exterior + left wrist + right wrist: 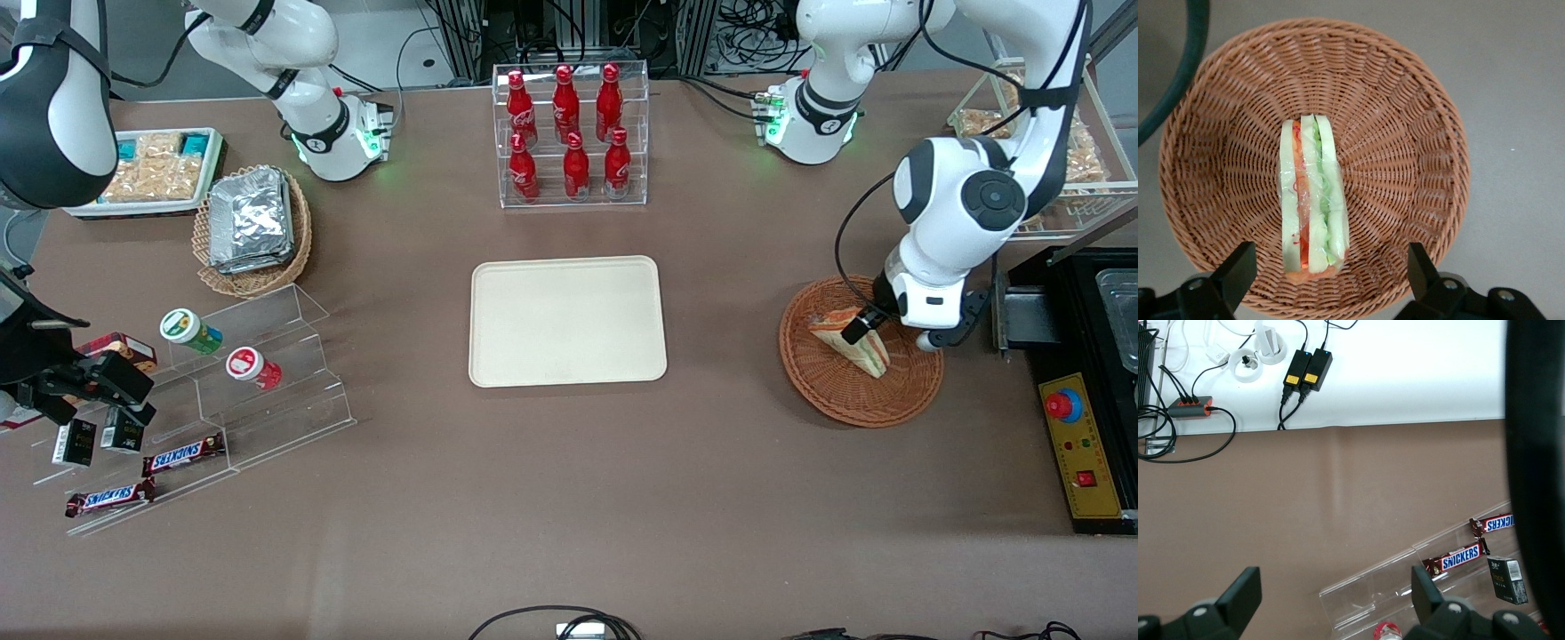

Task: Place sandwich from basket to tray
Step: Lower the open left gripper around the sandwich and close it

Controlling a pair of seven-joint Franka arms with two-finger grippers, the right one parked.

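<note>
The sandwich, a clear-wrapped white-bread wedge with orange, red and green layers, lies in the round reddish-brown wicker basket toward the working arm's end of the table. My gripper hangs just above the basket, open. Its black fingers stand wide apart on either side of the sandwich's broad end and do not touch it. The cream-beige tray lies bare at the middle of the table.
A clear rack of red bottles stands farther from the front camera than the tray. A black control box sits beside the basket at the table's end. A tan basket of foil packets and clear snack steps lie toward the parked arm's end.
</note>
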